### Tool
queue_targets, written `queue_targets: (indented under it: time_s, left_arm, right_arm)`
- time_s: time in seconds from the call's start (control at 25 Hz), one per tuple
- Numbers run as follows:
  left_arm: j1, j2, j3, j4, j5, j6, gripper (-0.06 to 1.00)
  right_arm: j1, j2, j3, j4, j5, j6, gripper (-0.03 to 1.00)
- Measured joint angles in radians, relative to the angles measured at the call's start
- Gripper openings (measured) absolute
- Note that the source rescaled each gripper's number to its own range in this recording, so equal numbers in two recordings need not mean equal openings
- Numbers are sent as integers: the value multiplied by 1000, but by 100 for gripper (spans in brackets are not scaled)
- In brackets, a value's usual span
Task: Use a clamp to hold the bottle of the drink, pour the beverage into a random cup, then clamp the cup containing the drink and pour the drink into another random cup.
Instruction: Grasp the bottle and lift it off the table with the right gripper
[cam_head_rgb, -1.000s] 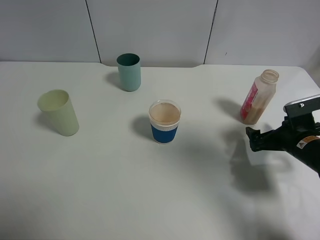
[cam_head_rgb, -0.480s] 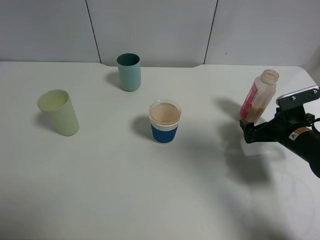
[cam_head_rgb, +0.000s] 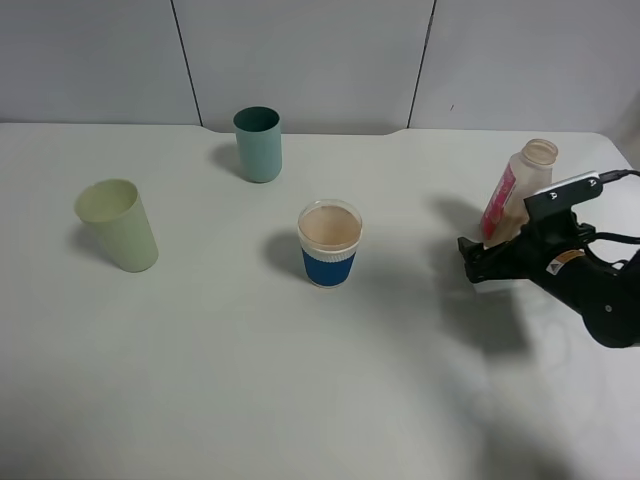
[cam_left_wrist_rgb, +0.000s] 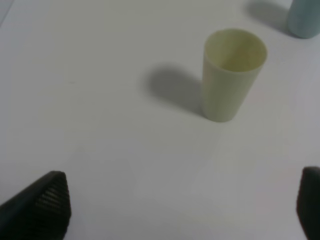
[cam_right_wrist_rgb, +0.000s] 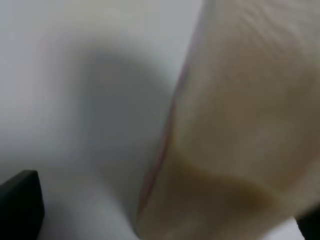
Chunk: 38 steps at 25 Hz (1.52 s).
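The bottle (cam_head_rgb: 520, 190) stands upright at the right of the table, red-pink label facing left. It fills the right wrist view as the bottle (cam_right_wrist_rgb: 240, 100), with a little beverage (cam_right_wrist_rgb: 215, 200) in its base. My right gripper (cam_head_rgb: 478, 264) hovers low just in front of the bottle's foot. It is open, and the right gripper (cam_right_wrist_rgb: 165, 217) has a dark fingertip on either side of the bottle. The short blue-banded cup (cam_head_rgb: 329, 245) in the middle holds beverage (cam_head_rgb: 329, 227). The teal tumbler (cam_head_rgb: 258, 144) stands at the back. My left gripper (cam_left_wrist_rgb: 175, 210) is open with nothing in it.
A pale green tumbler (cam_head_rgb: 118, 225) stands at the left; the left wrist view shows the same pale green tumbler (cam_left_wrist_rgb: 232, 75) ahead of the left fingers. The white table (cam_head_rgb: 300, 380) ends at a grey wall behind the cups.
My right arm has moved left and toward the back, bringing its gripper from right of the bottle to just in front of the bottle's base. The cups and bottle have not moved.
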Motion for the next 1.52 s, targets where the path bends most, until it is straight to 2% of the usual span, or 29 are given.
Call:
queue_targets:
  time_s: [0.16, 0.32, 0.56, 1.0, 1.52]
  left_arm:
    - [0, 0, 0, 0, 0, 0, 67]
    - [0, 0, 0, 0, 0, 0, 67]
    - [0, 0, 0, 0, 0, 0, 67]
    - [0, 0, 0, 0, 0, 0, 67]
    - [0, 0, 0, 0, 0, 0, 67]
  right_arm:
    - [47, 26, -27, 53, -3, 7, 100]
    - [122, 32, -37, 204, -11, 9, 100]
    - [169, 32, -37, 324, -12, 9, 100]
    - [172, 32, -73, 352, -10, 7, 100]
    - [172, 60, -139, 307, -10, 5, 100]
